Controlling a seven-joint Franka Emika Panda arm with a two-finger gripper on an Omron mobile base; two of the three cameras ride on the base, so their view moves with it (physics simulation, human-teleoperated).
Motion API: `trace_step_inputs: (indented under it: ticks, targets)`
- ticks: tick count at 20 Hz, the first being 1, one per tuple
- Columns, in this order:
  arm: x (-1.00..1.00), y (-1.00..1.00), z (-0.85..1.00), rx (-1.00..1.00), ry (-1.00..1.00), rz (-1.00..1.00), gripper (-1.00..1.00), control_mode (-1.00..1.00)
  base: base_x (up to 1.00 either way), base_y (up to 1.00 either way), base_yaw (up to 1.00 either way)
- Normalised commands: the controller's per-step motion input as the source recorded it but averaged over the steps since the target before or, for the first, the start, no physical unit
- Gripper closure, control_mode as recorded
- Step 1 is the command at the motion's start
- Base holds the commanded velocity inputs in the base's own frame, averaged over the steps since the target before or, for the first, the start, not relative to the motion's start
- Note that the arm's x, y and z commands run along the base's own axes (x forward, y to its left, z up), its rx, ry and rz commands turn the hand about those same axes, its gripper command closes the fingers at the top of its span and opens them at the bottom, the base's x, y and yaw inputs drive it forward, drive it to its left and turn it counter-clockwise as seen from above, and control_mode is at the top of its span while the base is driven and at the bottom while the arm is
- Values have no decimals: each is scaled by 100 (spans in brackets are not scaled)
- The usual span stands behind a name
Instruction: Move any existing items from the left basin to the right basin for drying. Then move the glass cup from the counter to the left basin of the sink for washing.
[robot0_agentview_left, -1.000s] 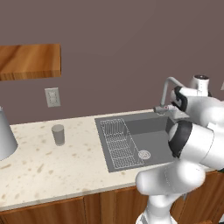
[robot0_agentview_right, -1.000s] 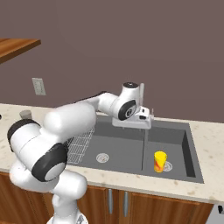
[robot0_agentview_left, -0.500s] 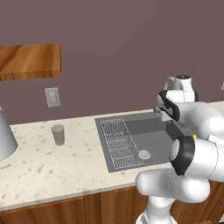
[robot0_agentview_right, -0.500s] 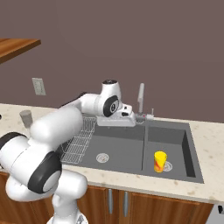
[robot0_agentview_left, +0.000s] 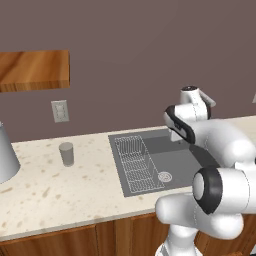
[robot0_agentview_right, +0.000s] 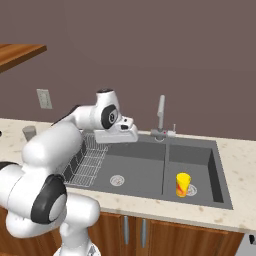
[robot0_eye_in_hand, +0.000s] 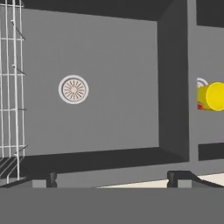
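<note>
We see the fingers (robot0_eye_in_hand: 113, 177) spread wide, empty, above the left basin (robot0_agentview_right: 135, 167). Yellow red-banded item (robot0_agentview_right: 183, 184) stands upright in the right basin (robot0_agentview_right: 205, 162). Glass cup (robot0_agentview_left: 66, 153) sits on the worktop (robot0_agentview_left: 60, 187), toward its back edge, well apart from the sink (robot0_agentview_left: 131, 138).

The white arm folds over at the elbow — its pincer (robot0_eye_in_hand: 113, 177) points down, jaws spread wide and empty.

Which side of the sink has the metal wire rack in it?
The left basin, the wider one. The wire rack sits along its left side. The narrower right basin has no rack, just the yellow bottle standing near its drain.
</note>
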Motion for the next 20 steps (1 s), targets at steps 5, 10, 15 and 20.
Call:
trace_step_inputs:
  ticks: [5, 10, 15, 20]
  targets:
    - [0, 47, 22, -2, 2, 0, -100, -100, 0, 0, 0]
    - [0, 50, 16, -1, 0, 1, -100, -100, 0, 0, 0]
    - [0, 55, 6, 0, 0, 3, -100, -100, 0, 0, 0]
    - [0, 56, 5, 0, 0, 4, -100, -100, 0, 0, 0]
